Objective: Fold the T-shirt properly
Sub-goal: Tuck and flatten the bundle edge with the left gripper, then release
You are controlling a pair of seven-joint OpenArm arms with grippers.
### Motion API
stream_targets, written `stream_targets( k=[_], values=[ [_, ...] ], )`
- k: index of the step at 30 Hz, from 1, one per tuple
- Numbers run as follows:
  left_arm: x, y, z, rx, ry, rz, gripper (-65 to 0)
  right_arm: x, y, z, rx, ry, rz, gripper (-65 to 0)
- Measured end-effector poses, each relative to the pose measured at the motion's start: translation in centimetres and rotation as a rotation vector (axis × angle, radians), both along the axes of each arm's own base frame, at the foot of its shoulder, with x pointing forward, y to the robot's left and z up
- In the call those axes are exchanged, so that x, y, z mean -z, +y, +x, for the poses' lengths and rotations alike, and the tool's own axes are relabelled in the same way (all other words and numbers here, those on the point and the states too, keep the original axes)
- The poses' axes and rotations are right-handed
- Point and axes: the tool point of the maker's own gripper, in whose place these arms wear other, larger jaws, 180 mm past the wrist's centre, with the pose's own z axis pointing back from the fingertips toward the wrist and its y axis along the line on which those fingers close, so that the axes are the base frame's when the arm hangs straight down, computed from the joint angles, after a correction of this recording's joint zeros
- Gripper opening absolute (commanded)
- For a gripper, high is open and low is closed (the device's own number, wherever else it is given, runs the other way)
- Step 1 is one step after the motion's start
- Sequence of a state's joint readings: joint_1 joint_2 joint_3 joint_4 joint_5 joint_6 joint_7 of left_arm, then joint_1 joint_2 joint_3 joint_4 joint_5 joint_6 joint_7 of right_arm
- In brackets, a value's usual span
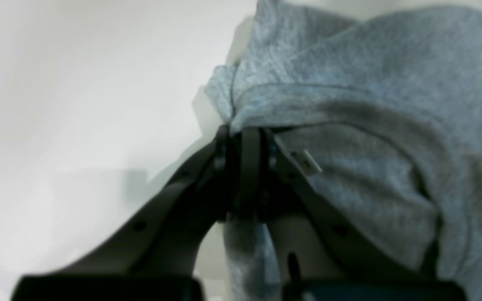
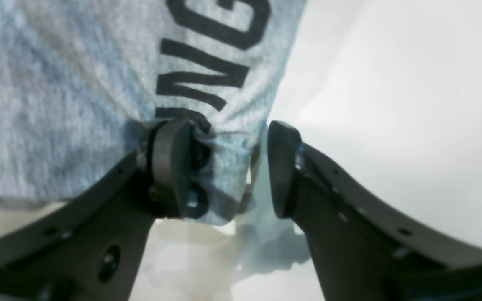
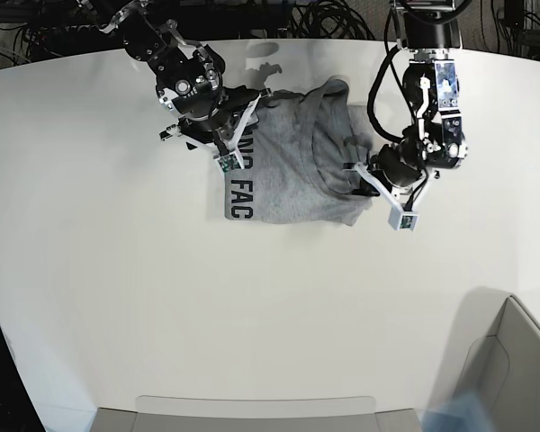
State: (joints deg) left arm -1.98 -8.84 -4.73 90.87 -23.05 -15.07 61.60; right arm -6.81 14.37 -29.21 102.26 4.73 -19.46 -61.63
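The heather-grey T-shirt (image 3: pixel 292 166) lies bunched on the white table (image 3: pixel 117 252), with black lettering showing along its left edge (image 3: pixel 240 193). My left gripper (image 3: pixel 364 175) is at the shirt's right edge. In the left wrist view it (image 1: pixel 245 136) is shut on a pinched fold of the T-shirt (image 1: pixel 370 83), which is lifted and lies beneath and beyond the fingertips. My right gripper (image 3: pixel 238 126) is at the shirt's upper left corner. In the right wrist view it (image 2: pixel 228 167) is open, with an edge of the lettered T-shirt (image 2: pixel 78 83) lying between the jaws against the left finger (image 2: pixel 170 167).
A grey bin (image 3: pixel 513 360) stands at the front right corner. A pale tray edge (image 3: pixel 252 409) runs along the front of the table. Cables (image 3: pixel 333 18) lie behind the table's far edge.
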Motion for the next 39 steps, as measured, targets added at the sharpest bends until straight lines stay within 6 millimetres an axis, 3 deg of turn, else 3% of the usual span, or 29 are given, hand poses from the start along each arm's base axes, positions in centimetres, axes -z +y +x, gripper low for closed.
stream_targets(
  k=[7, 12, 15, 19, 21, 25, 31, 36, 39],
  values=[
    [-1.9, 1.0, 2.5, -0.010, -0.039, 0.007, -65.0, 0.1, 0.2, -0.2, -0.001, 0.005, 0.010, -35.7],
    [0.0, 1.5, 3.8, -0.020, 0.029, -0.010, -65.0, 0.1, 0.4, -0.3, -0.001, 0.005, 0.015, -35.7],
    [0.3, 1.5, 4.7, -0.027, 0.047, -0.019, -56.1, 0.1, 0.4, -0.4, -0.002, 0.006, 0.016, -35.7],
    [-1.6, 2.2, 5.9, -0.034, -0.008, 0.014, -43.2, 0.2, 0.4, -0.4, -0.001, 0.005, 0.017, -35.7],
    [-2.8, 2.7, 5.8, -0.022, -0.031, 0.039, -39.5, 0.2, 0.4, -0.5, -0.001, 0.006, 0.017, -35.7],
    [-5.3, 2.9, 5.6, -0.013, -0.115, 0.068, -38.4, 0.0, 0.6, -0.4, 0.001, 0.012, 0.020, -35.7],
    [-6.2, 3.2, 4.9, -0.011, -0.144, 0.098, -38.4, -0.8, 2.1, 0.5, 0.005, 0.003, 0.050, -35.7],
    [-4.5, 4.4, 4.5, -0.018, -0.075, 0.167, -38.5, -1.1, 2.6, 0.8, 0.006, -0.003, 0.062, -35.7],
    [-3.1, 3.8, 4.1, 0.033, -0.031, 0.218, -38.7, -1.1, 2.7, 0.7, 0.005, -0.002, 0.063, -35.7]
  ],
)
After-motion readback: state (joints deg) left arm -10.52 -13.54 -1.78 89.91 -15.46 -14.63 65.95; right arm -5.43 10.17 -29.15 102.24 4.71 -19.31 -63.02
